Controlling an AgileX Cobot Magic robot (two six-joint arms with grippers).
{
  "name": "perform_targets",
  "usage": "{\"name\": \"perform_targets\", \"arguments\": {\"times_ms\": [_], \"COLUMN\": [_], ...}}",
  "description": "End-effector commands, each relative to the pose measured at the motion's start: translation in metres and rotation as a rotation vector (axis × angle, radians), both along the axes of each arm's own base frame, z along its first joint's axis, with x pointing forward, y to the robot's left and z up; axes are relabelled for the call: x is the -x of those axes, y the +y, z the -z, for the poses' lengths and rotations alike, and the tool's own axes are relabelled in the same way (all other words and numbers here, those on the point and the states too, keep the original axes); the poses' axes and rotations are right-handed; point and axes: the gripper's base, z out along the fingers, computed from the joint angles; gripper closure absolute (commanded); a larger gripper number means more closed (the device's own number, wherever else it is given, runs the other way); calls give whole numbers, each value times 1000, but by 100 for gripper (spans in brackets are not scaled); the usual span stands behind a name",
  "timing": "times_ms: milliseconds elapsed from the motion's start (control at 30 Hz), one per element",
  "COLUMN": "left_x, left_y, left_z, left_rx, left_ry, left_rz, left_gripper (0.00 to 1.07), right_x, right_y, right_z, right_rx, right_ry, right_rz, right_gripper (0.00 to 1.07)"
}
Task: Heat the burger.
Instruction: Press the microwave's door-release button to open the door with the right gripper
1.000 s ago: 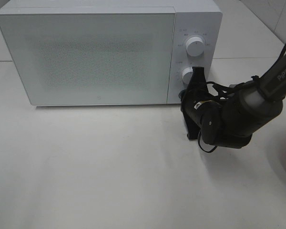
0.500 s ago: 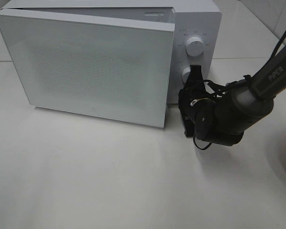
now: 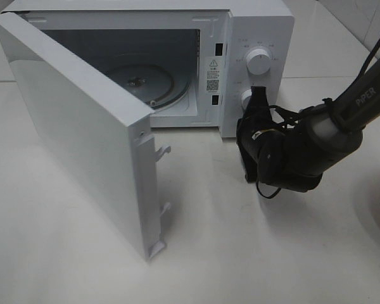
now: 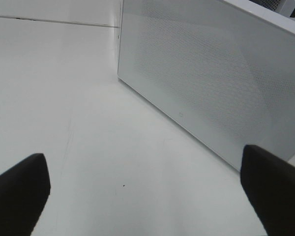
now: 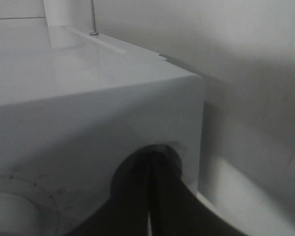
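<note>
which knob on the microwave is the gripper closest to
The lower knob: the right gripper has its tip right beside it, while the upper knob stands clear above.

Upper frame, the microwave point(image 3: 259, 25): smooth white casing, soft sheen. Left of it the door point(image 3: 82, 139) looks like glossy plastic (fine dotted mesh in its outer pane, seen from the left wrist). Inside, the turntable point(image 3: 142, 79) is shiny clear glass. The counter point(image 3: 240, 253) is pale, smooth and matt, the right hand point(image 3: 258, 104) matt black plastic.
</note>
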Motion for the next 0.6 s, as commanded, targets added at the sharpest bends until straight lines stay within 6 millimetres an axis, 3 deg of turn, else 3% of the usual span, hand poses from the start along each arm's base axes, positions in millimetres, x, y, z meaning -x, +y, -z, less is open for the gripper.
{"name": "perform_targets", "arguments": {"times_ms": [33, 300, 600], "left_x": [2, 2, 2], "left_y": [0, 0, 0], "left_z": [0, 0, 0], "left_rx": [0, 0, 0], "left_ry": [-20, -20, -20], "left_rz": [-5, -5, -5], "left_gripper": [9, 9, 9], "right_x": [-23, -19, 0], "right_y": [1, 0, -5], "right_z": [-16, -16, -7], "right_rx": [11, 6, -14], "right_ry": [-158, -123, -31], "right_rz": [-9, -17, -38], "right_gripper": [107, 107, 107]}}
